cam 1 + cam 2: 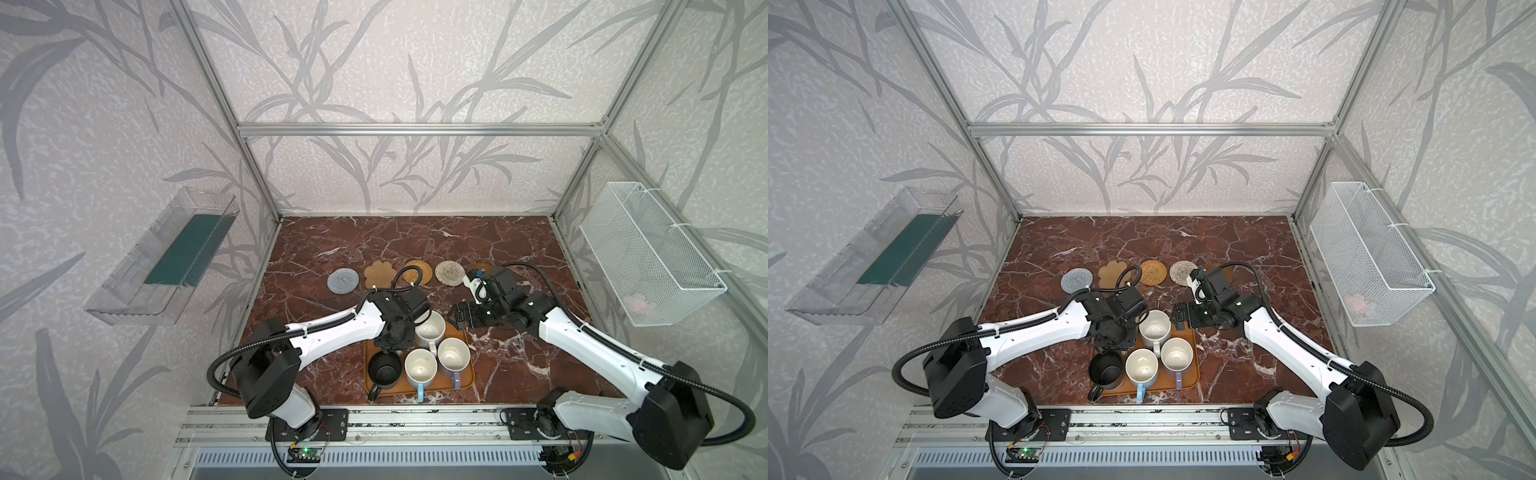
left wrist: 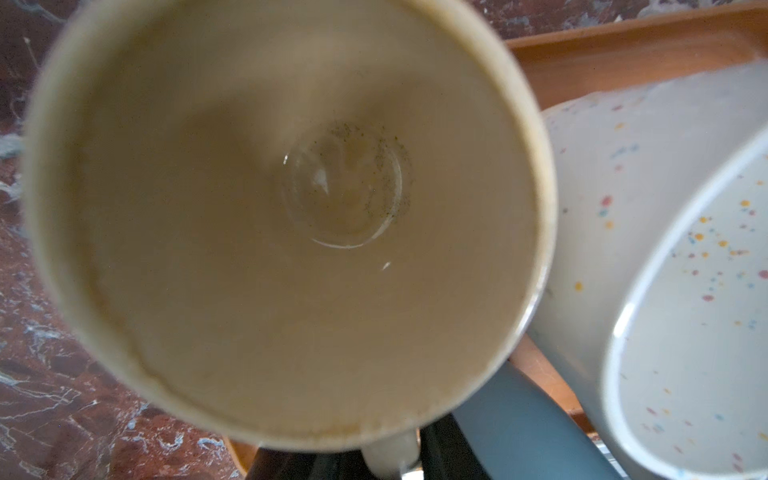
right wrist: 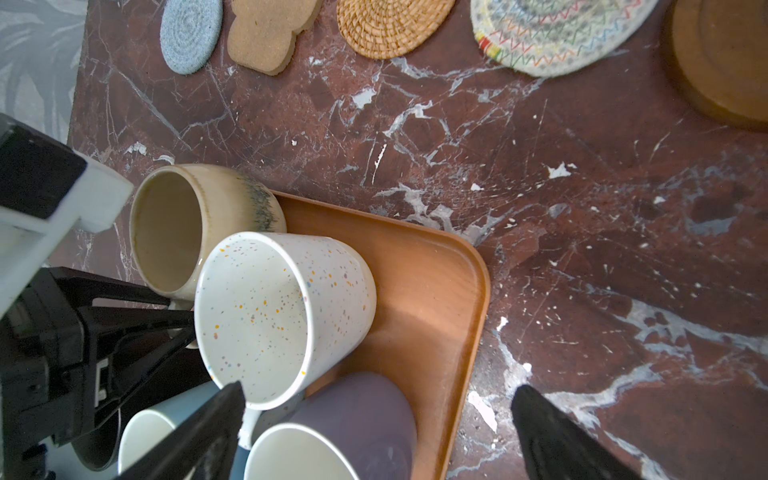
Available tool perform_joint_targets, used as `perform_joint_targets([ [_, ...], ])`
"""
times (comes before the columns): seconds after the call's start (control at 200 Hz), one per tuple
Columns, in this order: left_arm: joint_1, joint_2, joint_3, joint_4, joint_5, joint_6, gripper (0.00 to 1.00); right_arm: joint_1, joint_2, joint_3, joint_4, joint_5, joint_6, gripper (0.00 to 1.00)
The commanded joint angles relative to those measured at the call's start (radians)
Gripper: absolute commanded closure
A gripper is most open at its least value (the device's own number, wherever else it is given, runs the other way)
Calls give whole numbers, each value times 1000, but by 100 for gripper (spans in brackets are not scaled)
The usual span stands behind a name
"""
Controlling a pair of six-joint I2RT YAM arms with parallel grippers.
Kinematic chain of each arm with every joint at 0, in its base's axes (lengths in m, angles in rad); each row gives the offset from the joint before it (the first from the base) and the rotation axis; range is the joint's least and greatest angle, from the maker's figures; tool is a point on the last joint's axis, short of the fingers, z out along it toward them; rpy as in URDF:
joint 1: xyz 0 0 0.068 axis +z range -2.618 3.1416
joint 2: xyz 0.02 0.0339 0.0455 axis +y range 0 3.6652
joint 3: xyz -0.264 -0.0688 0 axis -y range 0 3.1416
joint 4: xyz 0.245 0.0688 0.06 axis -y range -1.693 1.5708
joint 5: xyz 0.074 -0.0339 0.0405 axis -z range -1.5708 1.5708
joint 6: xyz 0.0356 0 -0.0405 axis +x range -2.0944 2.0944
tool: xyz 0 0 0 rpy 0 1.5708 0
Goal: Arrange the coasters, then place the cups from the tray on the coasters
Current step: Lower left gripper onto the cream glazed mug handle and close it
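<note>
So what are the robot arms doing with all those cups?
The five coasters already lie in a row on the table. All five cups sit on the tray. The left gripper is at the handle of the beige cup, but it's hard to tell whether it has a grip. The right gripper hangs wide open by the tray's corner, holding nothing.

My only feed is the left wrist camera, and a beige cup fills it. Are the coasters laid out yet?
Observer: Yes, five coasters lie in a row beyond the tray, all bare.
Operator: And the other arm?
Observer: The right gripper hovers open and empty by the tray's far right corner.
Operator: Any cup I'm missing?
Observer: A lavender cup stands at the tray's right edge, beside the blue cup.
</note>
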Motion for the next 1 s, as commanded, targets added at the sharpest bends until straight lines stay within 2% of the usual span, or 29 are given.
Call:
perform_joint_targets([
  [0.0, -1, 20, -21, 52, -46, -23, 69, 3, -20, 2, 5, -6, -7, 0],
  [0.09, -1, 16, -23, 54, -57, -23, 71, 4, -16, 6, 1, -4, -9, 0],
  [0.24, -1, 26, -9, 47, -71, -12, 80, 4, -12, 9, -1, -6, -11, 0],
  [0.43, -1, 20, -9, 55, -67, -14, 81, 2, -9, 10, -3, -3, -10, 0],
  [0.55, -1, -7, 1, 41, -83, -15, 87, 3, -9, 10, -3, -3, -9, 0],
  [0.595, 1, -18, 3, 33, -88, -17, 94, 2, -8, 13, -4, -3, -9, 0],
  [0.705, 1, -54, 4, 39, -82, -28, 100, 4, -7, 15, -4, -3, -9, 0],
  [0.995, 2, -119, 43, -2, -113, -28, 100, 2, -3, 12, 2, -5, -4, 0],
])
